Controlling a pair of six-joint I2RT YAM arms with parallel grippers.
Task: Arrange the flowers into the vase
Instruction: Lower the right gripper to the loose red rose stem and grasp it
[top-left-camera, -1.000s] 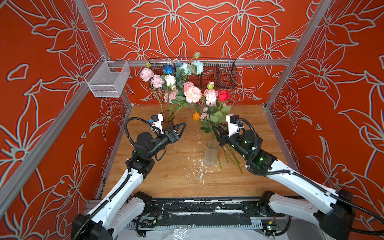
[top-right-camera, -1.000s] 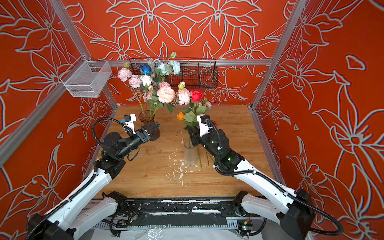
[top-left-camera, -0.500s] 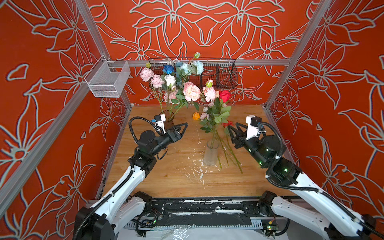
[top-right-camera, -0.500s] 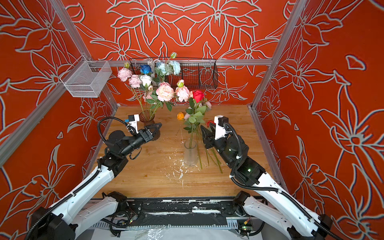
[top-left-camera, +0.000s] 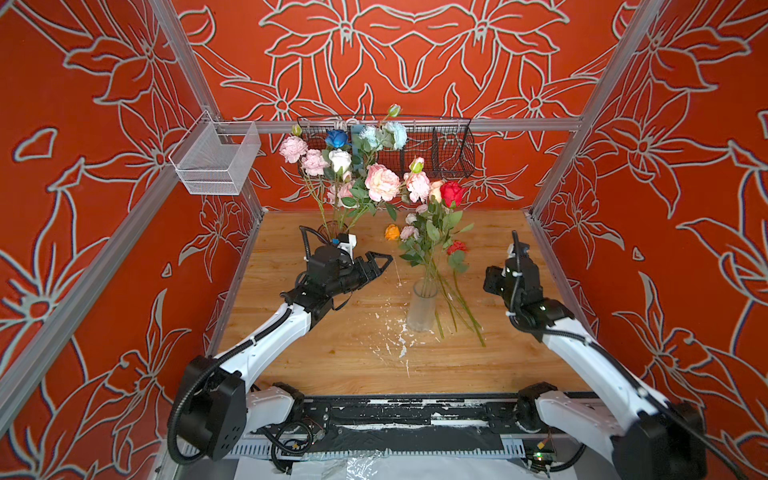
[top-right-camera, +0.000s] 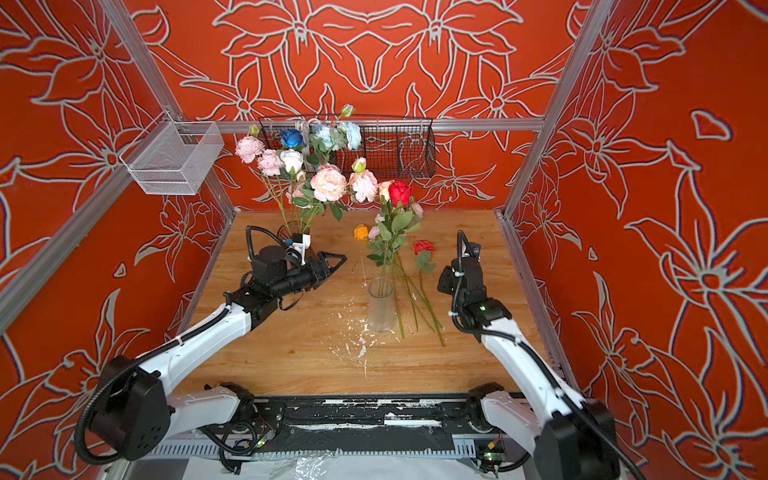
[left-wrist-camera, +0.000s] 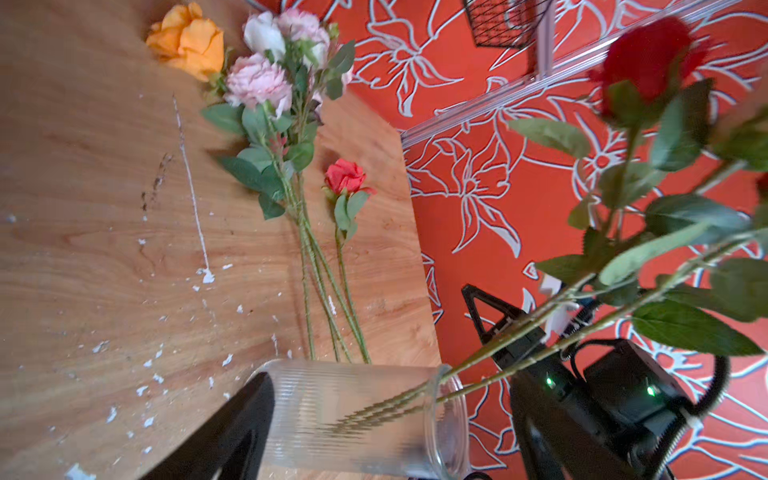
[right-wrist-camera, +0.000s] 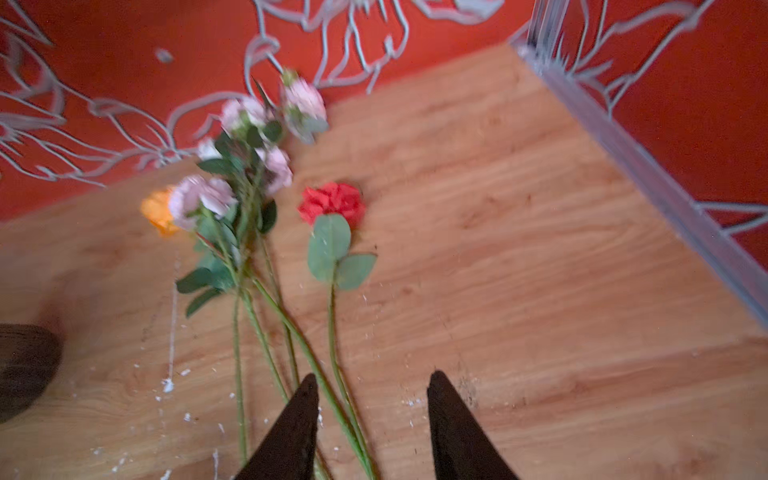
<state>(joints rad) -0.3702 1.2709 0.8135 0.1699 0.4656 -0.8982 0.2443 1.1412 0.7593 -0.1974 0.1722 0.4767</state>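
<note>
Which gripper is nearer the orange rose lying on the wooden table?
Left. The left gripper is just in front and left of the orange rose. The right gripper is far off on the right side, past the clear ribbed glass vase.

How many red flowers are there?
2. One red rose stands tall in the clear vase; one smaller red flower lies flat on the wooden table, right of the vase in both top views. More could hide inside the back bouquet.
</note>
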